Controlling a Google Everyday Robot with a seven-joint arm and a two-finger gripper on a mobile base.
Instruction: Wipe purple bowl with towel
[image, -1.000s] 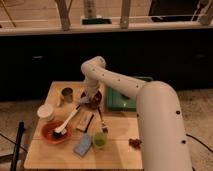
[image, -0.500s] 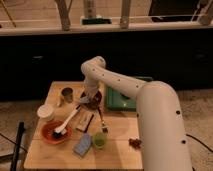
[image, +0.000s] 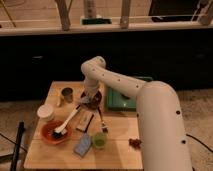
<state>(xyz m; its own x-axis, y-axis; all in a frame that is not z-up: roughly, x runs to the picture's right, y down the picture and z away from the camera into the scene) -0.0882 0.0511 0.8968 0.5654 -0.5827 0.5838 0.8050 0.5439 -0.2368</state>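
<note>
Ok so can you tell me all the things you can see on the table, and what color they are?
Table: one, light wood, middle of the view.
Purple bowl: one, dark maroon-purple, back middle of the table, under the gripper.
Orange-red bowl: one, front left.
Brush: one, white handle, leaning in the orange-red bowl.
White cup: one, left edge.
Metal cup: one, dull brass-grey, back left.
Green tray: one, back right, partly behind the arm.
Green cup: one, front middle.
Blue sponge: one, pale blue, left of the green cup.
Brown block: one, flat, centre.
Small red-brown item: one, front right, too small to name.
Arm: one, white, reaching in from the right.
Gripper: one, at the purple bowl.
</note>
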